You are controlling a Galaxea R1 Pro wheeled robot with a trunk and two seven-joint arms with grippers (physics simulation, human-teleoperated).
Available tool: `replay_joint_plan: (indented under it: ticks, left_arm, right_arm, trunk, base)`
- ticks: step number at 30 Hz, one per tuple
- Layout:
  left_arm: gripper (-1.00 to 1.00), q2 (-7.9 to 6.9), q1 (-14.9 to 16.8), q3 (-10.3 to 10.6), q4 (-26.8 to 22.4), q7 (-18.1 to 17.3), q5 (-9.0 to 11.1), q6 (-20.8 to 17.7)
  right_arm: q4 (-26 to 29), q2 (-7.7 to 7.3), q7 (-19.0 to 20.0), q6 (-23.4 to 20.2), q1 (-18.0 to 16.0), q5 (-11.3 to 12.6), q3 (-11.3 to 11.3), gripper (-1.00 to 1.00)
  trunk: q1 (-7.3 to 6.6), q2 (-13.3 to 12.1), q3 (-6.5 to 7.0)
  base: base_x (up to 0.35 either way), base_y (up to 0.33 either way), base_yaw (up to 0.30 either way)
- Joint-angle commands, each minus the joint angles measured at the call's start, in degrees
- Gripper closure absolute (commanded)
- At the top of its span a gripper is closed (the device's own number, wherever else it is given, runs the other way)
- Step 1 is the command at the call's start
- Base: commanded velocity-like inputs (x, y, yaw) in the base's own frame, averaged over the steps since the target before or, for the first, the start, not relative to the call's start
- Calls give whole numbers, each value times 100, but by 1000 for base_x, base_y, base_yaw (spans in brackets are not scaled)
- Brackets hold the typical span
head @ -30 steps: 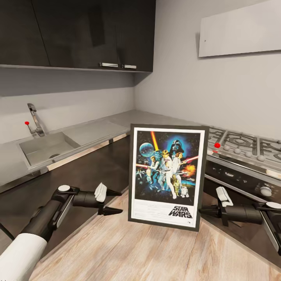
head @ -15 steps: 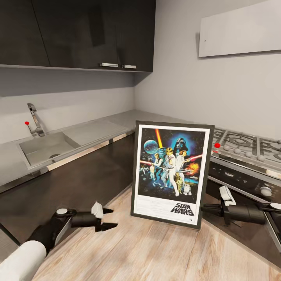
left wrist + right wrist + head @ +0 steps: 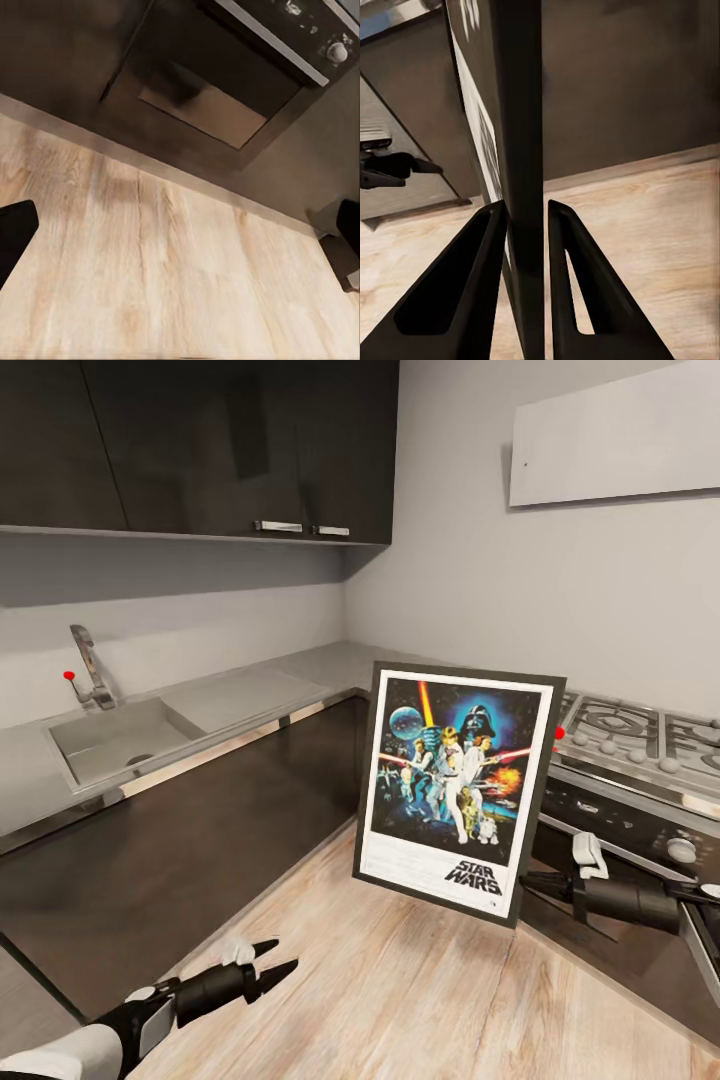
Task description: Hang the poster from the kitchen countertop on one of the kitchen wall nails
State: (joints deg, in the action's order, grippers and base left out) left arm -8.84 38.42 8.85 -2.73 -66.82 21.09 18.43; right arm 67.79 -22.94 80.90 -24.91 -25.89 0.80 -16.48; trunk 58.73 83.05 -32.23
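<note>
On my far left I see the long grey brushed-metal bench point(image 3: 250, 695) with its built-in sink point(image 3: 115, 740) and chrome tap point(image 3: 90, 665), running under dark wall cabinets point(image 3: 200, 445) and over dark cabinet fronts. Low in the head view my left gripper point(image 3: 283, 956) hangs over the pale wood-plank floor point(image 3: 400, 1000), its black fingers spread apart and holding nothing. From its wrist camera I look down on the same floor and the dark glass oven door point(image 3: 217, 97).

In the middle, the upright rectangular Star Wars poster point(image 3: 460, 785) with its thin black frame and white border is off the bench, held in the air in front of the cabinet corner, tilted slightly, its face toward me.

To the right, my right gripper point(image 3: 527, 883) meets the poster at its lower right corner. The right wrist camera shows the two black fingers point(image 3: 472, 292) pinching the frame's edge point(image 3: 521, 150) between them. Behind it lies the gas hob point(image 3: 630, 735) with the oven beneath. High on the right wall hangs a plain light-grey panel point(image 3: 620, 435) carrying a tiny dark nail head point(image 3: 525, 463).
</note>
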Motion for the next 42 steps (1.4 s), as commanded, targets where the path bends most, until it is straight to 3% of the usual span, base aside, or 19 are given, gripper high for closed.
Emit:
replay_joint_plan:
  ticks: [1, 3, 5, 6, 7, 8, 9, 10, 17, 20, 21, 24, 25, 28, 32, 42]
  left_arm:
    - [-100, 2, 1, 44, 29, -1, 51, 41]
    - [-100, 6, -23, 42, 66, 11, 66, 56]
    - [-100, 6, -187, 34, 106, 21, 254, 74]
    - [-100, 5, -350, 31, 120, 21, 741, 92]
    - [-100, 5, -380, 31, 121, 19, 855, 96]
    - [-100, -6, -454, 30, 122, 11, 1097, 102]
    - [-100, -9, -472, 30, 123, 11, 1148, 103]
    - [-100, -64, -551, 26, 131, 16, 1357, 97]
    - [-100, -142, -720, 21, 133, 20, 1415, 87]
    - [-100, -161, -813, 18, 133, 18, 1543, 89]
    - [-100, -174, -849, 18, 133, 17, 1628, 89]
    - [-100, -227, -1173, 20, 133, 18, 2343, 100]
    - [-100, -231, -1234, 20, 133, 18, 2425, 100]
    - [-100, -233, -1402, 24, 133, 17, 2617, 100]
    - [-100, -238, -1488, 26, 133, -8, 2707, 105]
    - [-100, -246, -1542, 27, 133, 4, 2749, 100]
  right_arm:
    - [0, 1, 27, -75, -4, 13, -3, 100]
    - [-1, 4, 22, -75, -4, 14, -2, 100]
    - [-2, 7, 17, -76, -4, 12, -1, 100]
    - [-2, 8, 13, -76, -4, 10, 1, 100]
    - [-2, 8, 9, -76, -4, 9, 2, 100]
    - [-2, 8, -16, -76, -4, 8, 1, 100]
    - [-2, 8, -29, -76, -4, 8, 0, 100]
    - [-2, 158, -390, -76, -4, 9, 0, 100]
    - [6, 209, -460, -76, -4, 8, 3, 100]
    - [6, 210, -461, -76, -4, 11, -1, 100]
    - [6, 210, -461, -76, -4, 12, -1, 100]
    - [6, 210, -461, -76, -4, 15, -4, 100]
    - [6, 210, -461, -76, -4, 15, -4, 100]
    - [7, 211, -461, -76, -4, 16, -4, 100]
    - [7, 211, -462, -76, -4, 16, -4, 100]
    - [7, 214, -462, -77, -4, 16, -4, 100]
  trunk:
    - [0, 3, -6]
    - [0, 3, -6]
    - [0, 3, -6]
    - [0, 3, -6]
    - [0, 3, -6]
    - [0, 3, -6]
    - [0, 3, -6]
    - [0, 3, -6]
    - [0, 3, -29]
    - [0, 3, -41]
    - [0, 3, -45]
    - [0, 3, -57]
    - [0, 3, -61]
    - [0, 3, -73]
    - [0, 3, -88]
    - [0, 3, -119]
  base:
    - [0, 0, 0]
    - [0, 0, 0]
    - [0, 0, 0]
    - [0, 0, 0]
    - [0, 0, 0]
    - [0, 0, 0]
    - [0, 0, 0]
    - [0, 0, 25]
    - [0, 0, 210]
    - [0, 0, 248]
    - [0, 0, 249]
    - [0, 0, 251]
    - [0, 0, 251]
    - [0, 0, 251]
    - [0, 0, 252]
    - [-167, 0, 200]
